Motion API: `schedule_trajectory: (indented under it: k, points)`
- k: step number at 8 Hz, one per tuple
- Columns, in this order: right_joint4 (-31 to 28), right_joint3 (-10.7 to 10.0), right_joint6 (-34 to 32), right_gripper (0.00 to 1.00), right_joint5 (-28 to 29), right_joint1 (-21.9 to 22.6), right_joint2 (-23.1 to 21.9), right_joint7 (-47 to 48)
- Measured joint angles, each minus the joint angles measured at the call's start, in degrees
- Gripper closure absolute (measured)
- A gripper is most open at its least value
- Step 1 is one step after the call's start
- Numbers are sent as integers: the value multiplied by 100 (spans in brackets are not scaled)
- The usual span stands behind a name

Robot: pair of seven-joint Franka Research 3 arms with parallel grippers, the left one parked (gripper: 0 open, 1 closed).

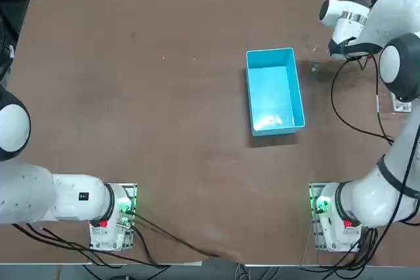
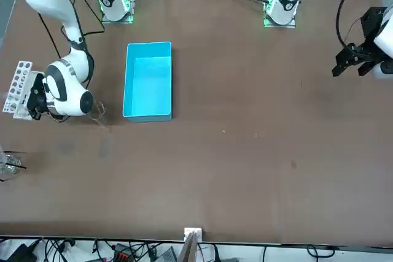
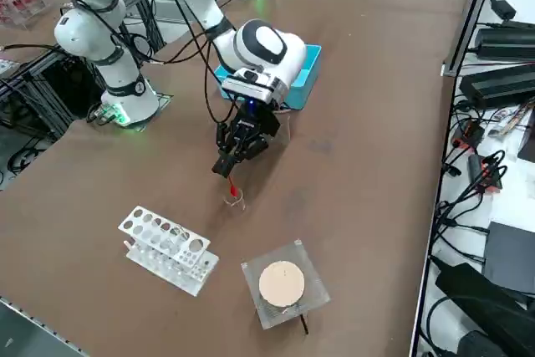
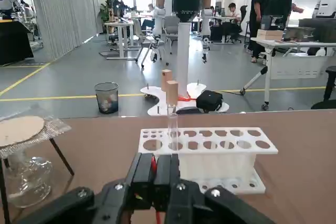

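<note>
- While the right gripper (image 3: 227, 161) is raised, its fingers are pinched together on one clear test tube (image 3: 236, 196) with a red end, which juts out past the fingertips.
- One white tube rack (image 3: 167, 248) lies near, just beyond the tube.
- One tan disc (image 3: 282, 283) on one dark-legged stand (image 3: 259, 307) sits beside the rack.
- One blue bin (image 3: 308, 73) lies behind the gripper.

At frame centre, a clear tube (image 3: 235, 196) is held by the right gripper (image 3: 226, 167); a white rack (image 3: 167, 250) is seen lower left.
</note>
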Motion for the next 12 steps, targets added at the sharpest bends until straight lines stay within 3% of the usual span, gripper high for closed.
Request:
schedule_trajectory:
  k: [9,12]
  points:
    - [9,-3,111,95,45,-10,351,184]
    - [52,-6,115,80,45,-11,399,193]
